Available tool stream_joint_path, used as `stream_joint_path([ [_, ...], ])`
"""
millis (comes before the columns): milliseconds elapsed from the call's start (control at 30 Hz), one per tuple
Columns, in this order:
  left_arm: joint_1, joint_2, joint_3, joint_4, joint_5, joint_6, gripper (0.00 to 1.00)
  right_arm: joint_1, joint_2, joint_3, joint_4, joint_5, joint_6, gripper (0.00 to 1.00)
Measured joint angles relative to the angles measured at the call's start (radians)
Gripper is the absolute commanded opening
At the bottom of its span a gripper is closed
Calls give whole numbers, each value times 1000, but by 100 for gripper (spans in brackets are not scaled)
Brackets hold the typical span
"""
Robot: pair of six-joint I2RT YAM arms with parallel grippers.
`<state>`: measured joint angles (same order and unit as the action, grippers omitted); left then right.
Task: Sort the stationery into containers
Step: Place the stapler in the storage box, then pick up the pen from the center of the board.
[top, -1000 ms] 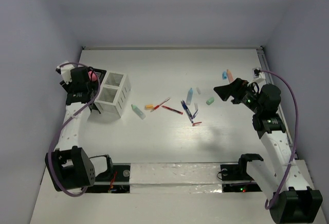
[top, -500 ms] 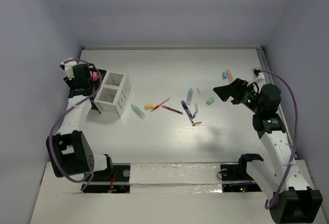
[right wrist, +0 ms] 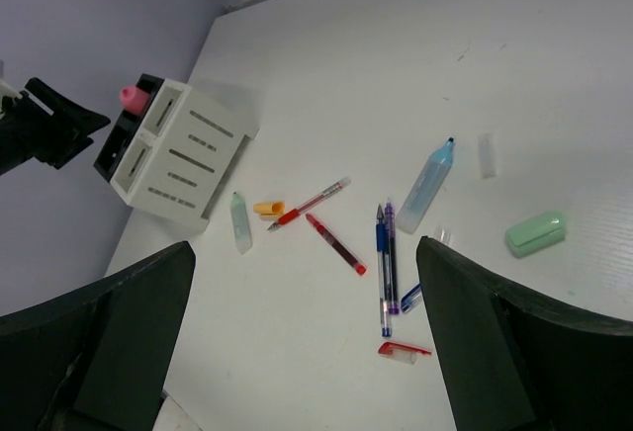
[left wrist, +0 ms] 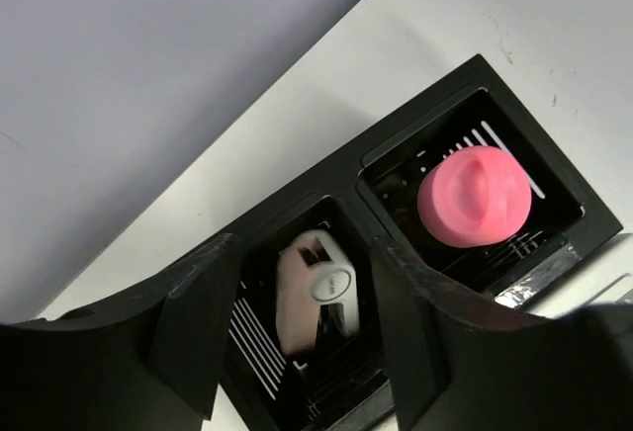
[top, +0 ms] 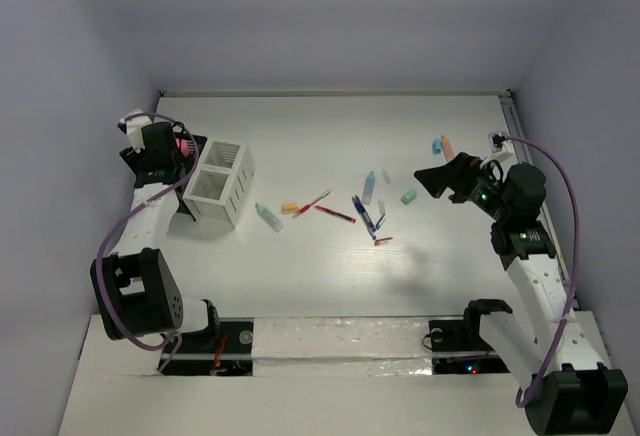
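Done so far: A stubby piece with a round pink top [left wrist: 477, 197] sits in one slot of the small black slotted box [left wrist: 341, 176]. A small white piece [left wrist: 318, 288] lies in the slot next to it.
White box: The white slatted box with two slots [top: 222, 184] stands right beside the black one. From above I can see nothing inside it.
Left hand: The left hand [left wrist: 305, 253] hangs right over the black box. Its fingers are about half open, still opening, and hold nothing.
Right hand: The right hand [top: 438, 177] floats over the right side of the white tabletop [top: 320, 121], near the loose things. Its fingers are wide apart, and it is empty.
Left in the middle: A pale green stick [right wrist: 238, 221] and a little orange bit [right wrist: 268, 209] lie nearest the boxes. Next come two thin red pens [right wrist: 334, 243], a thin blue pen [right wrist: 381, 278] with a purple pen [right wrist: 390, 258] right beside it, and a loose red cap [right wrist: 404, 349].
Left on the right: A pale blue tube [right wrist: 427, 186] and a mint green eraser [right wrist: 535, 233] lie near the right hand. A small blue bit [top: 437, 145] and an orange bit beside it [top: 446, 143] lie farther back.
How far along: I think the job has only just begun. Two things are in a box and about ten are out on the tabletop.
What comes next: My guess is that a hand must go and pick up one of the loose things.
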<state>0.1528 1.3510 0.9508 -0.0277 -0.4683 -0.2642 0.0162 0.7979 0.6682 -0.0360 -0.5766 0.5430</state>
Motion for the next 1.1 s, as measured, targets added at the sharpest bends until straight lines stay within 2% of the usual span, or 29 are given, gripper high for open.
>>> stream_joint_path([
  [33, 0, 0, 0, 3, 3, -2, 62, 2, 0, 0, 0, 0, 0, 100],
  [133, 0, -4, 0, 9, 22, -6, 73, 6, 1, 0, 0, 0, 0, 100],
  [300, 0, -48, 8, 5, 70, -25, 82, 6, 2, 0, 1, 0, 0, 100],
  [467, -6, -180, 35, 3, 179, -61, 89, 6, 2, 0, 0, 0, 0, 100],
  [567, -43, -264, 79, -3, 245, -83, 94, 6, 3, 0, 0, 1, 0, 100],
  [667, -126, -342, 104, 0, 325, -95, 99, 6, 13, 0, 1, 2, 0, 100],
  [867, -286, -518, 8, 17, 555, -115, 99, 6, 46, 0, 0, 18, -1, 100],
  [1100, -304, -719, -185, 10, 782, -115, 99, 45, 101, 2, -3, 39, -19, 100],
])
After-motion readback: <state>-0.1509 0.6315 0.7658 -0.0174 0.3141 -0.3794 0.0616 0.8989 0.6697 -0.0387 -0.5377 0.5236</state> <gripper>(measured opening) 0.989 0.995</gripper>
